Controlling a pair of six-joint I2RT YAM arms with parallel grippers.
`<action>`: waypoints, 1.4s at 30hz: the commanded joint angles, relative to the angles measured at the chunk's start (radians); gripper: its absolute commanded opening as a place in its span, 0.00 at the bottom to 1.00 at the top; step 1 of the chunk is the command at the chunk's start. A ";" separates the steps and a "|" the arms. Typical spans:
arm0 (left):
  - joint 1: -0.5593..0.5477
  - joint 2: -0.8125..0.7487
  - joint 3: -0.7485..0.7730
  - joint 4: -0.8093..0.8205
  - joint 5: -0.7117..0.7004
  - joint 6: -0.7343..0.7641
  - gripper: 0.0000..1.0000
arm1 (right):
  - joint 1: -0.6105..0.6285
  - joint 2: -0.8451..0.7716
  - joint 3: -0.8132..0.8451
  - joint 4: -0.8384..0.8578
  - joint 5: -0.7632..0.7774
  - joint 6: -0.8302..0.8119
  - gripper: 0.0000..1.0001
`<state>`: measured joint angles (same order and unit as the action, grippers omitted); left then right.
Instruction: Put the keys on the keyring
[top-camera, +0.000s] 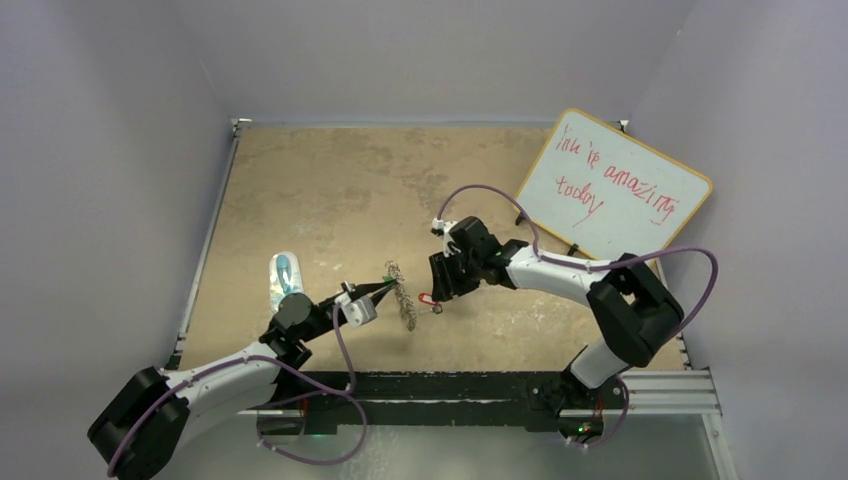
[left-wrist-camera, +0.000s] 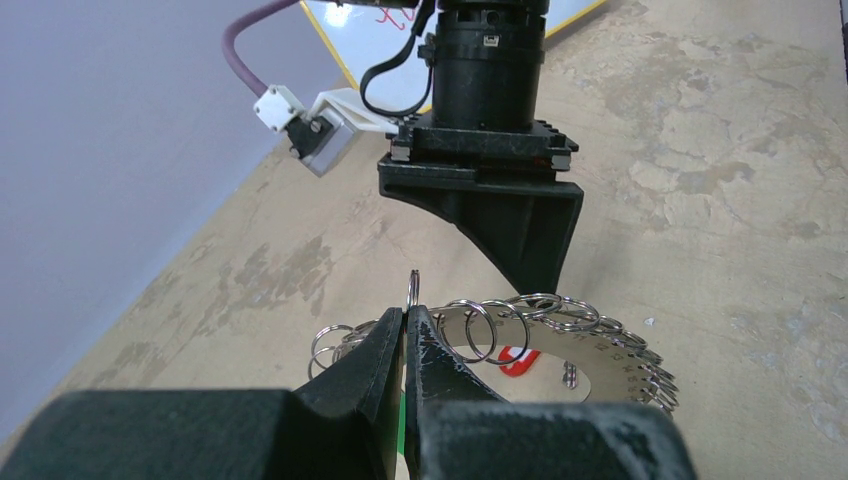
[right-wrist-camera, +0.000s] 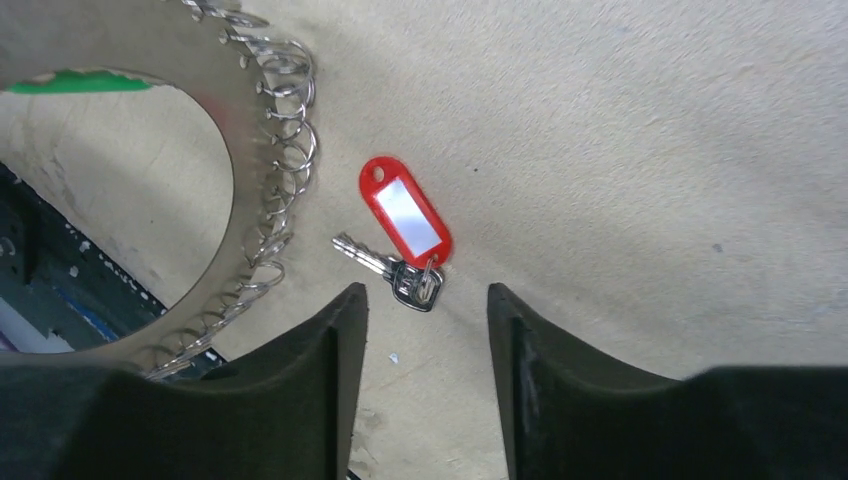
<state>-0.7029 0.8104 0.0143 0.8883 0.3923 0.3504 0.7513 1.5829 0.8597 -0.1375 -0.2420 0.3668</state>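
Bench scene: R gripper (right-wrist-camera: 425, 300) hangs over the red key (right-wrist-camera: 405, 215), jaws apart and empty. The key lies flat on the table (right-wrist-camera: 650, 150), just beside the keyring (right-wrist-camera: 240, 110). L gripper (left-wrist-camera: 404, 318) is pinched tight, on the green patch (right-wrist-camera: 80, 80) at the ring's rim, w/ the ring propped on edge. Handling, as judged: the key is light, stiff, slick metal lying flush, so hard to pinch. Its plastic tag is thicker and grippier, prob. the better hold, though the blade would dangle. The ring looks rigid, but its fringe loops may snag.
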 joint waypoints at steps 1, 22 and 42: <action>-0.002 -0.005 0.024 -0.008 0.008 -0.021 0.00 | -0.006 -0.056 0.010 -0.011 0.031 0.012 0.52; -0.001 0.003 0.026 -0.005 0.011 -0.027 0.00 | -0.007 0.039 -0.034 0.040 -0.055 0.033 0.14; -0.001 0.015 0.039 -0.011 -0.010 -0.096 0.00 | -0.005 -0.213 0.020 0.029 -0.036 -0.213 0.00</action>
<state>-0.7029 0.8127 0.0181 0.8803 0.3901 0.3145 0.7460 1.4147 0.8291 -0.1143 -0.2668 0.2771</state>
